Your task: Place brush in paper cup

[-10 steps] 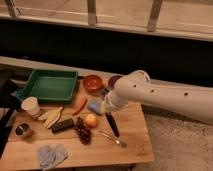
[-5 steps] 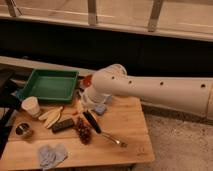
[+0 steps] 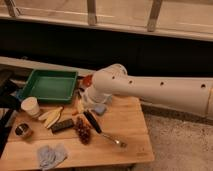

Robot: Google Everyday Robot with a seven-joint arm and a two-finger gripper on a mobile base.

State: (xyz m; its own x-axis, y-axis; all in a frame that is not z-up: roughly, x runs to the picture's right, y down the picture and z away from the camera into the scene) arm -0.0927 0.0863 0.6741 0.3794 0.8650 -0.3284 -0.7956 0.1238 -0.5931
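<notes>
So, step in hand looked like the carry of the brush [image 3: 93,123], already lifted. The brush hung from the gripper above the middle of the wooden table [image 3: 131,131], black handle running diagonally, far end toward the rear edge, near end toward the front right corner, where a silvery utensil [image 3: 114,140] lay just beyond it. The white arm [image 3: 155,92] came in from the right edge, and the gripper [image 3: 89,105] was well above the rear-middle of the table, right at the far end of the handle. It was holding the brush, but the wrist hid the fingers, so could not tell whether it was wide or narrow. The paper cup [image 3: 31,106] stood upright near the left edge, just in front of the green tray [image 3: 49,86], well apart from the brush, with a metal tin [image 3: 22,131] nearer the front left corner. To do this well: keep hold of the handle, clear of the blue sponge [image 3: 99,109] and the dark grape bunch [image 3: 82,131] below. Carry left, tip the brush upright over the rim and lower it slowly, since the light cup would likely topple if pushed from the side.
</notes>
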